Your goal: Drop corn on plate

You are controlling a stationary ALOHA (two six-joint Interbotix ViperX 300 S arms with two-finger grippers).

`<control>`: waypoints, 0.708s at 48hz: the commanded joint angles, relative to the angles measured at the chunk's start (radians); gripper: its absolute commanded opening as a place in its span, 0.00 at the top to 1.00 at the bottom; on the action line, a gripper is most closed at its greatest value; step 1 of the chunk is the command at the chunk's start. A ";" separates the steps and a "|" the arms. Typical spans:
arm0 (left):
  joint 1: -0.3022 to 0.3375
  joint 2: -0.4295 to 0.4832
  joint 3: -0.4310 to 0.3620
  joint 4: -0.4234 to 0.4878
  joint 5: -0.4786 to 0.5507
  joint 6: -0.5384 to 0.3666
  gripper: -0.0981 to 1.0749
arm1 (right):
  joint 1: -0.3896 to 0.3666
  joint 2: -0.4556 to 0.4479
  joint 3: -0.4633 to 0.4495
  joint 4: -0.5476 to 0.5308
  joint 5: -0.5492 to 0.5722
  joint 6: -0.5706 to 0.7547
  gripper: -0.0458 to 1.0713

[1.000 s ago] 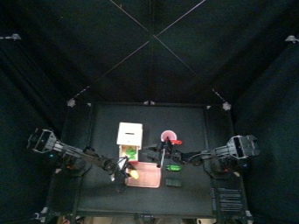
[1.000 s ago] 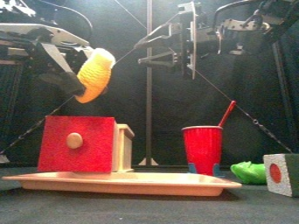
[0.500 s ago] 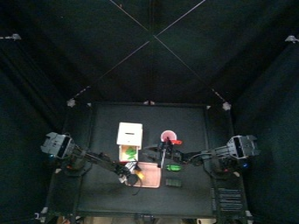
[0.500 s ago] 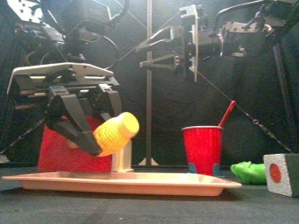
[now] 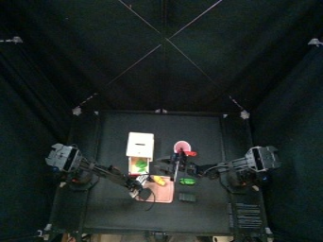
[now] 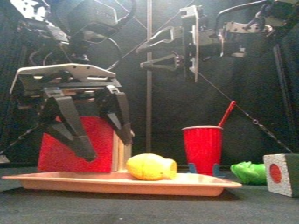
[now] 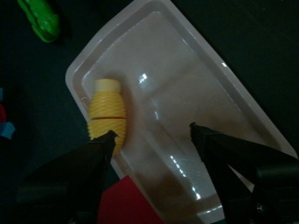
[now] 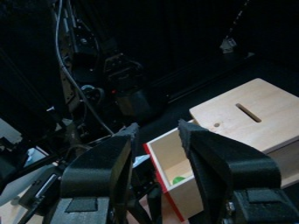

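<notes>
Plate (image 6: 70,179): a flat salmon-pink tray with rounded corners and a low raised rim, glossy like moulded plastic; it lies near the table's front edge, and the left wrist view shows light glinting off its smooth floor. It lies in front of the box in the front view.

Box (image 6: 65,153): red-faced with pale wooden panels, square-edged, standing at the plate's back edge; the left arm covers its upper part.

Left gripper (image 6: 84,131): two black jaws spread wide apart, empty, hanging above the plate with the corn below and just to one side.

Right gripper (image 8: 163,166): jaws stand apart with nothing between them, raised over the table's middle.

Cup (image 6: 202,149): red, tapered, smooth, with a red straw leaning out; its base shows just above the plate's rim.

Corn (image 6: 151,166): a small yellow cob, rounded and ribbed with faint rings, lying on its side on the plate's floor, free of both grippers.

Green item (image 6: 247,170): a lumpy shape on the table's right, partly hidden by a pale block.
</notes>
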 commanded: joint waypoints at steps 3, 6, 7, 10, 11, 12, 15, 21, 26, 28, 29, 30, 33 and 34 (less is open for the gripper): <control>-0.002 -0.015 -0.009 -0.055 -0.002 0.002 0.07 | -0.002 -0.029 -0.011 0.000 -0.008 -0.002 0.25; -0.002 -0.014 -0.009 -0.069 -0.002 0.002 0.07 | -0.002 -0.029 -0.011 0.000 -0.008 -0.002 0.25; 0.000 -0.011 -0.009 -0.075 -0.002 0.002 0.07 | -0.002 -0.029 -0.011 0.000 -0.008 -0.002 0.25; 0.003 -0.003 -0.011 -0.086 -0.002 0.002 0.07 | -0.003 -0.028 -0.011 0.002 -0.008 -0.002 0.25; 0.003 -0.003 -0.011 -0.087 0.000 0.002 0.07 | -0.002 -0.026 -0.011 0.002 -0.008 -0.002 0.25; 0.003 -0.002 -0.011 -0.089 -0.002 0.002 0.07 | -0.002 -0.026 -0.011 0.002 -0.009 -0.002 0.25; 0.003 0.000 -0.012 -0.092 0.000 0.002 0.07 | -0.002 -0.023 -0.011 0.005 -0.008 -0.002 0.25; 0.003 -0.011 -0.006 -0.094 0.000 0.000 0.07 | -0.003 -0.023 -0.009 0.008 -0.009 -0.002 0.25; 0.003 -0.025 -0.005 -0.110 0.011 -0.003 0.07 | -0.003 -0.023 -0.009 0.008 -0.008 -0.002 0.25; 0.003 -0.032 -0.005 -0.123 0.017 -0.003 0.07 | -0.003 -0.023 -0.009 0.008 -0.008 -0.002 0.25; 0.003 -0.037 -0.005 -0.130 0.023 -0.003 0.07 | -0.003 -0.023 -0.009 0.008 -0.008 -0.002 0.25; 0.003 -0.040 -0.005 -0.135 0.026 -0.003 0.07 | -0.002 -0.023 -0.009 0.008 -0.008 -0.002 0.25; 0.003 -0.051 -0.003 -0.144 0.038 -0.003 0.07 | -0.002 -0.023 -0.009 0.008 -0.008 -0.002 0.25; 0.003 -0.052 -0.003 -0.147 0.041 -0.003 0.07 | -0.002 -0.023 -0.009 0.008 -0.008 -0.002 0.25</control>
